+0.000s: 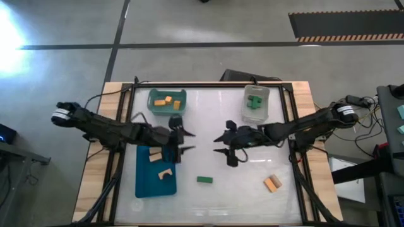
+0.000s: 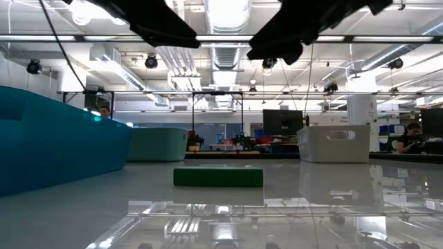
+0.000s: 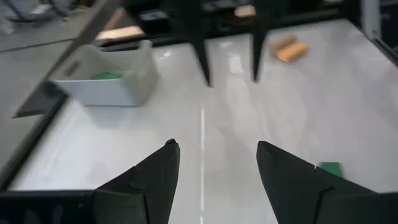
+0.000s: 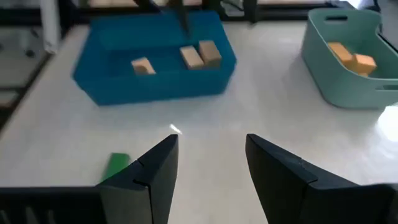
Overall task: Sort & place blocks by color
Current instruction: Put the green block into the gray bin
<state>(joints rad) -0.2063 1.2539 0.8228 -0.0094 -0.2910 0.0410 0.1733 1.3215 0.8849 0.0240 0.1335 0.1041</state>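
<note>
Here, left gripper (image 1: 183, 140) parted, empty, right gripper (image 1: 222, 145) parted, empty

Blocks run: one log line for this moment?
left gripper: open, empty | right gripper: open, empty | loose: green block, orange block, tan block

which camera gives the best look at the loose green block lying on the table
The low view: the small green rectangular block lies centred and unobstructed there. The high view shows it tiny on the table, apart from every bin. The left wrist view catches only a corner; the right wrist view shows it partly hidden behind a gripper finger.
</note>
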